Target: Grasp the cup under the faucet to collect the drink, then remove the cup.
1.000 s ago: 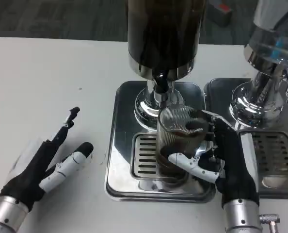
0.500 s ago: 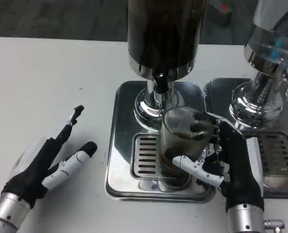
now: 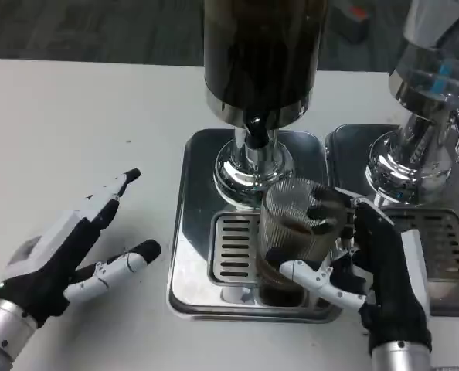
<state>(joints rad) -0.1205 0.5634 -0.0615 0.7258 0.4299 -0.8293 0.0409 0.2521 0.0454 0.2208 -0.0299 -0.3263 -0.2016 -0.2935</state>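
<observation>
1. The right hand (image 3: 372, 270), black-palmed with white and black fingers, is gripping the ribbed, clear glass cup (image 3: 295, 236) from the cup's right side; one finger is wrapping across the lower front of the glass, and the others are curling behind it.
2. The ribbed cup is holding dark liquid in its lower part and is standing upright over the slotted grille of the shiny steel drip tray (image 3: 191, 232), just in front of the dispenser's base.
3. The small black faucet (image 3: 254, 124) is projecting from the bottom edge of the tall, dark cylindrical drink dispenser (image 3: 264, 54), which is standing on a chrome pedestal at the back of the tray; the cup's mouth is sitting slightly forward and right of the faucet.
4. The left hand (image 3: 71, 247) is lying low over the white table (image 3: 75, 116), its thumb tip close to the tray's left edge, its fingers spread and holding nothing.
5. A second chrome dispenser (image 3: 426, 116) with its own steel tray is standing to the right, just beside the first tray.
</observation>
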